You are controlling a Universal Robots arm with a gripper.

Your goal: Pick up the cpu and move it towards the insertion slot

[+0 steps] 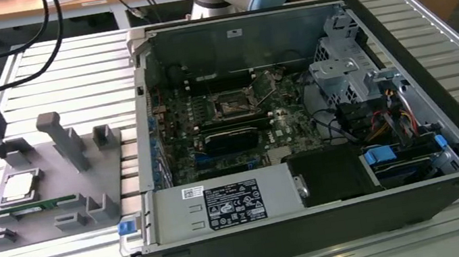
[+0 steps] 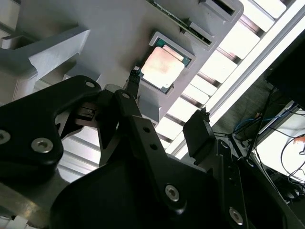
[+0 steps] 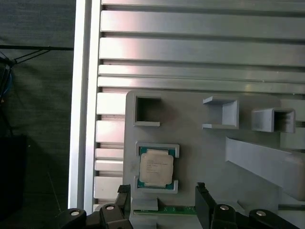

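One cpu (image 3: 156, 168) seated in grey fixture (image 3: 205, 148) near worktop (image 3: 190, 47) edge; gripper (image 2: 169, 102) jaws spread wide, empty, hovering close by.

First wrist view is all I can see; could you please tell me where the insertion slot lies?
Observer: The exterior view shows the slot inside the open case, to that view's right of the fixture.
Operator: Thank you. Is the gripper holding anything?
Observer: No; the second wrist view shows the gripper open and empty, with the cpu lying in its nest on the fixture.
Operator: Does anything sit close to the slot?
Observer: Yes, a long black block lies just in front of it in the exterior view.
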